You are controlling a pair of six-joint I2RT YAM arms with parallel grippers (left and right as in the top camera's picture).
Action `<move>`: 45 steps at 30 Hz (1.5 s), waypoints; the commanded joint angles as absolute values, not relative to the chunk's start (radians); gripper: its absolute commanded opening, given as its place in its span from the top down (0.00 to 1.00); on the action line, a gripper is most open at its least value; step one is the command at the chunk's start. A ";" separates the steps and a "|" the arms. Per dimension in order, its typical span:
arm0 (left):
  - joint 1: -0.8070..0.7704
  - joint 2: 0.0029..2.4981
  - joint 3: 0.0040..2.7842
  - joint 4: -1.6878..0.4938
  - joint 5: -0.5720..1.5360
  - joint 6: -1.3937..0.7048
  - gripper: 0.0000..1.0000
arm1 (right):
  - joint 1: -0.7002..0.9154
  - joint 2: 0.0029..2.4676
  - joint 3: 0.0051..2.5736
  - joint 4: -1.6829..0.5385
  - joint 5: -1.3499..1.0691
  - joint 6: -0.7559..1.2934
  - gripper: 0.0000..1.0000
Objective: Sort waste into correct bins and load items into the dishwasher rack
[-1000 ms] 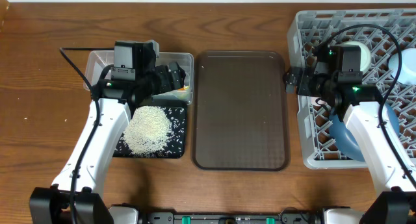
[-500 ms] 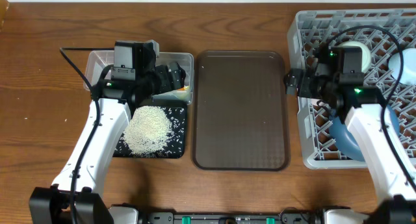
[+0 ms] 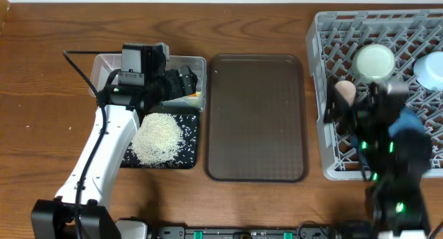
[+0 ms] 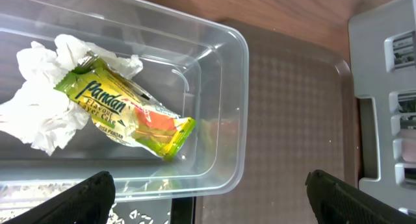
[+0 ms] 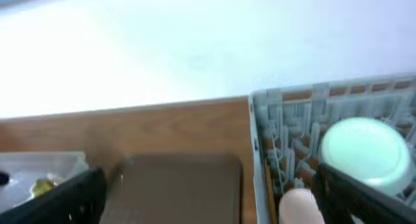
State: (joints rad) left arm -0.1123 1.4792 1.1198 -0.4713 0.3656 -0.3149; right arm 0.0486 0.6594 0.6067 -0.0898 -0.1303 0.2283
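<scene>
The snack wrapper [image 4: 123, 110] and crumpled tissue [image 4: 39, 100] lie in the clear tub [image 4: 240, 87]. My left gripper [image 4: 211, 188] hangs open and empty over the tub's near corner; it also shows in the overhead view [image 3: 181, 83]. Rice [image 3: 158, 137] is heaped on the black tray [image 3: 192, 138]. The grey rack [image 3: 325, 38] holds the pink cup [image 3: 345, 93], the mint bowl [image 3: 374, 61], the light-blue bowl [image 3: 429, 69] and the blue plate [image 3: 415, 131], which is partly under my arm. My right gripper [image 5: 208, 195] is open and empty, raised near the rack's left edge, and blurred.
The brown serving tray [image 3: 256, 118] lies bare between the bins and the rack. The right wrist view shows the rack [image 5: 279, 120], mint bowl [image 5: 367, 149], pink cup [image 5: 299, 204] and a white wall beyond the table's far edge.
My right arm has pulled back toward the table's near edge and lifted, uncovering the pink cup and the mint bowl in the rack. The left arm has not moved.
</scene>
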 commanded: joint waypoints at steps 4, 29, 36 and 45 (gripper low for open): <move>-0.110 1.489 1.114 -0.473 0.360 -0.316 0.03 | 0.040 0.417 0.257 0.174 -0.108 0.231 0.01; -0.110 1.489 1.114 -0.473 0.360 -0.316 0.03 | 0.041 0.034 0.006 -0.009 -0.033 0.192 0.01; -0.110 1.489 1.114 -0.474 0.360 -0.316 0.03 | 0.055 0.005 0.005 -0.072 -0.036 0.041 0.01; -0.110 1.489 1.114 -0.473 0.360 -0.316 0.03 | 0.073 0.005 0.006 -0.072 -0.033 -0.084 0.01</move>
